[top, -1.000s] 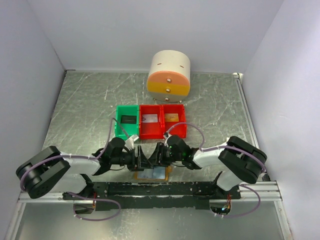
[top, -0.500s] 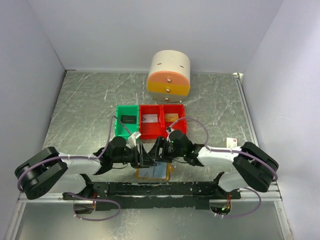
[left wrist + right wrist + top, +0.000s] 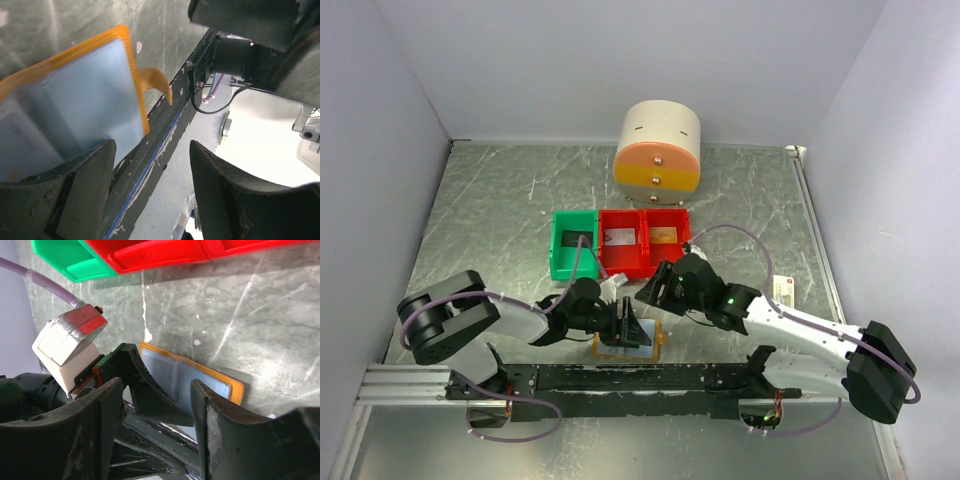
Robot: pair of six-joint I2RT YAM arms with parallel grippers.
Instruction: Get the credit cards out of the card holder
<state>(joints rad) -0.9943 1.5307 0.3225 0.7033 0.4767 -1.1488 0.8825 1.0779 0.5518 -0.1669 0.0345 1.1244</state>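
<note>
The card holder (image 3: 625, 349) lies open and flat near the table's front edge, pale blue inside with an orange rim. It also shows in the left wrist view (image 3: 75, 105) and the right wrist view (image 3: 205, 380). My left gripper (image 3: 631, 326) is open just over the holder's right part, one finger above the blue pocket. My right gripper (image 3: 655, 291) is open and empty, hovering just behind the holder. A gold-orange card (image 3: 663, 235) lies in the right red bin. A grey, dark-striped card (image 3: 577, 238) lies in the green bin. Whether a card sits in the pockets is too blurred to tell.
A green bin (image 3: 558, 262) and two red bins (image 3: 620, 264) stand in a row just behind the holder. The middle bin holds a small white card (image 3: 618, 237). A round cream and orange drawer unit (image 3: 658, 148) stands at the back. The black base rail (image 3: 650, 378) runs right in front of the holder.
My left gripper has moved right, over the holder. My right arm has stretched out to the right, and its gripper has drawn back a little from the holder toward the bins.
</note>
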